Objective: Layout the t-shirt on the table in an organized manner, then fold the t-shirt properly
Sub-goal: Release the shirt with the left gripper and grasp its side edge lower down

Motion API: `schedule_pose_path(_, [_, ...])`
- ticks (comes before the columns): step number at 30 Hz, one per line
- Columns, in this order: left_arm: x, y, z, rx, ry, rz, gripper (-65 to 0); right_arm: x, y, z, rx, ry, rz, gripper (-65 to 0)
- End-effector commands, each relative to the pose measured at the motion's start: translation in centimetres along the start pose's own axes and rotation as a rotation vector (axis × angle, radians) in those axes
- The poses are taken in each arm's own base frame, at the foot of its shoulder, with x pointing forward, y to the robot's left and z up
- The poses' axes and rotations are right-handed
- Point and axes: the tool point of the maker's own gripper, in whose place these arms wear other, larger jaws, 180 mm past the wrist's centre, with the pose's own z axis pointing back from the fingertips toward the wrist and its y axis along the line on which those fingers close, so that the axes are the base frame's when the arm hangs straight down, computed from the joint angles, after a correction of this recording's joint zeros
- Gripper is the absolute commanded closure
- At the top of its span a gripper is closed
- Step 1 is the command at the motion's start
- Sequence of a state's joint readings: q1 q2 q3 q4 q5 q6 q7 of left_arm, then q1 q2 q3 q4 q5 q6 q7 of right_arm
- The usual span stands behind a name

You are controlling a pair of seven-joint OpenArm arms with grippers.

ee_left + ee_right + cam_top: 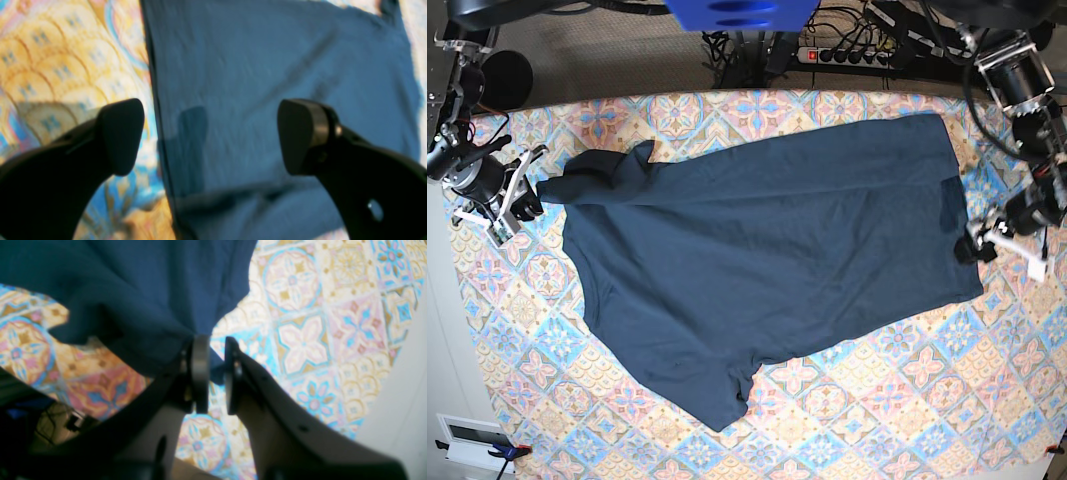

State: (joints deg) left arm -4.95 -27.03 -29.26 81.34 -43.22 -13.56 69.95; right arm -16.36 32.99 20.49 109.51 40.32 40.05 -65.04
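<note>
No brand, label or legible writing shows on any item. At the left edge of the base view, the right gripper (527, 198) stands over the tile-patterned bench (907, 420); its jaws are narrow and pinch a gathered fold at the tip of the t-shirt (767, 260). In the right wrist view the right gripper (213, 373) shows dark fabric caught between its two pads, and the t-shirt (133, 290) rises away from the jaws, slightly lifted off the bench (317, 340). Moving right, the t-shirt lies spread and mostly flat across the middle of the bench, one sleeve (612, 165) bunched near the right gripper and the other sleeve (722, 395) pointing toward the near edge. Bare bench surface remains on all sides, widest along the near edge and at the near right corner; the narrowest margins are at the far edge and beside each gripper. At the right of the base view, the left gripper (979, 243) sits at the t-shirt's straight hem. In the left wrist view the left gripper (210, 136) has its jaws spread wide with nothing between them, hovering over the flat t-shirt (267, 66) where its edge meets the bench (66, 66). No containers are in view.
</note>
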Motion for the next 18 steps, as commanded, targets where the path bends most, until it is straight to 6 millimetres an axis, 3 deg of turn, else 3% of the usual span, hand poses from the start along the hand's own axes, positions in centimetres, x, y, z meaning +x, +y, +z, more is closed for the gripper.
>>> schedule_pose_path(1, [2.1, -1.1, -0.2, 0.001, -0.047, -0.045, -63.8, 1.1, -0.4, 0.4, -0.014, -0.043, 0.007, -8.2])
schedule_pose_path(5, [0.6, -2.1, -2.6, 0.068, 0.022, -0.12, -58.7, 1.1, -0.1, 0.2, -0.011, -0.048, -0.003, -8.2])
schedule_pose_path(11, [-2.2, -0.5, -4.8, 0.13, 0.127, -0.087, -46.0, 1.4, -0.2, 0.2, -0.014, -0.057, -0.002, -8.1])
schedule_pose_path(15, [-3.7, 1.1, -5.8, 0.169, 0.152, -0.069, -33.4, 2.7, -0.9, 0.4, -0.031, -0.086, 0.008, -8.2])
schedule_pose_path(18, [-3.8, 2.3, -6.7, 0.198, 0.115, -0.067, -19.0, 3.3, -1.3, 0.4, -0.04, -0.102, 0.012, -8.2])
